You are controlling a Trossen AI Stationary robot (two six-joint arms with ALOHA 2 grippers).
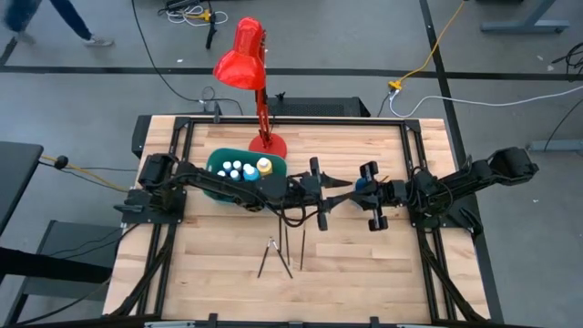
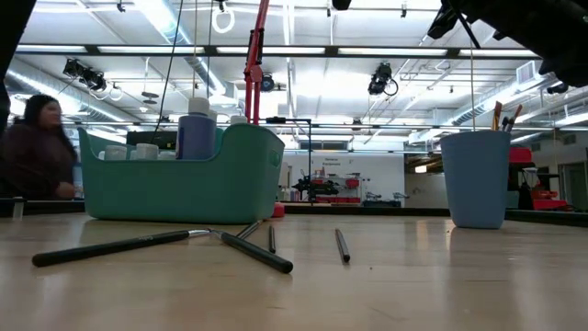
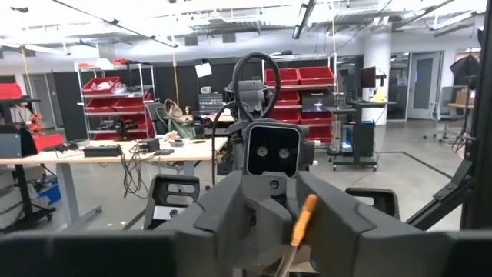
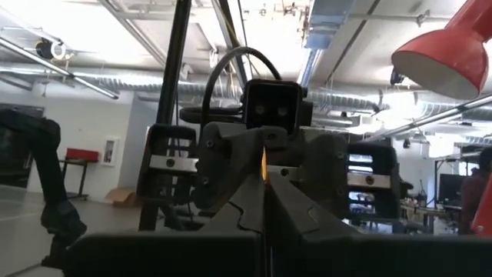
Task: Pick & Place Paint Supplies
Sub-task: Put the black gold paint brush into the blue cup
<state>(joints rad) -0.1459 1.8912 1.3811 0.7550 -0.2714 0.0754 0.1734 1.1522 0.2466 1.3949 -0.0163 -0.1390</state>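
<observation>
Brush point(image 3: 303, 223), orange-handled, up in the air over mid-table, caught between two grippers set tip to tip. Right gripper point(image 1: 358, 193) clenched, fingers pressed together on the thin end of the brush, high above the cup point(image 2: 476, 179). Left gripper point(image 1: 339, 193) reaching in from beyond the bin point(image 1: 215, 162), fingers point(image 3: 223, 219) either side of the handle; cannot tell whether squeezing it or merely flanking it. Loose brushes point(image 1: 273, 257) flat on the wood nearer the front edge, well apart from both grippers: two crossed at the tips, at least two more alongside. More brush ends point(image 2: 502, 114) upright in the cup. Bottles point(image 1: 242, 170), white-capped, standing inside the bin, a yellow one point(image 1: 264, 166) at the end nearest the lamp point(image 1: 244, 55). Lamp base just behind the bin, touching or almost. Beyond the table, on the bin's side, a person point(image 2: 37, 147) in dark clothes.
</observation>
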